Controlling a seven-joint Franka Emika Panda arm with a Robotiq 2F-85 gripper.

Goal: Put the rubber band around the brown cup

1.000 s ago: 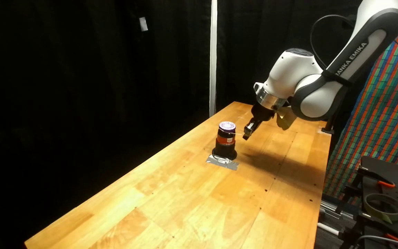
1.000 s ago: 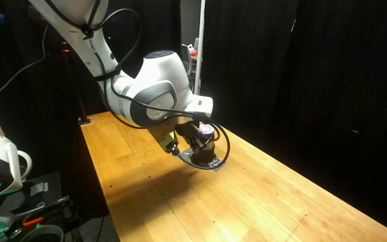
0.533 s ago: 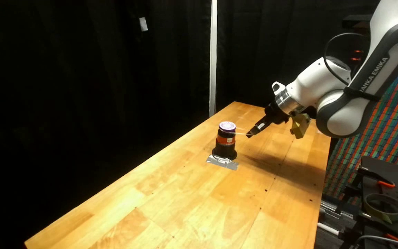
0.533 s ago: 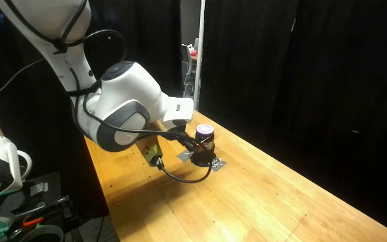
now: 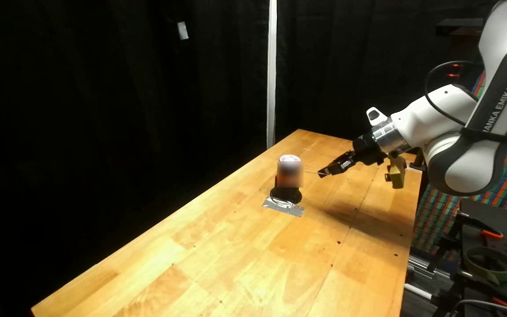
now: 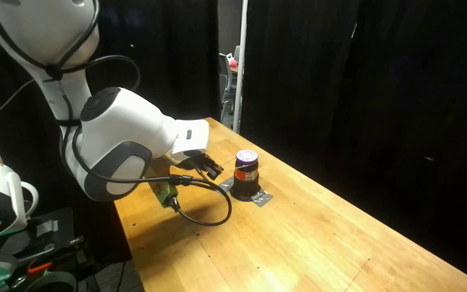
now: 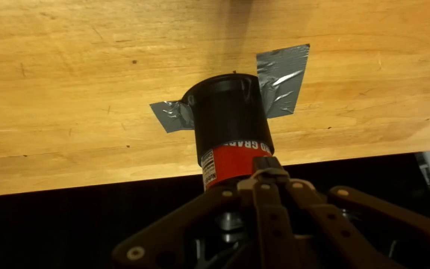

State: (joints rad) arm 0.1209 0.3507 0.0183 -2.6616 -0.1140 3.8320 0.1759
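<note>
Arm [image 5: 436,116] slants down toward the brown cup [image 6: 245,176], pincer [image 7: 267,164] pinched together, rubber band [image 5: 313,172] stretched between.

Table [image 5: 218,246]: long, light wood, dark specks
Curtains [image 5: 104,110]: black, in both exterior views
Pole [image 5: 272,75]: pale, near upright
Chair [image 6: 224,67]: past curtain gap, in an exterior view
Side stand [image 5: 491,210]: dark top, beside table
Checked sheet [image 5: 442,211]: multicoloured, behind stand
Floor [image 6: 114,278]: dark grey
Light: bright glare on table

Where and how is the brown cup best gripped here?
Probably by its purple-rimmed top, coming from above and pinching across it, clear of the stretched rubber band: the brown cup stands upright, that round end faces up uncovered, and grey tape flanks the base.
</note>
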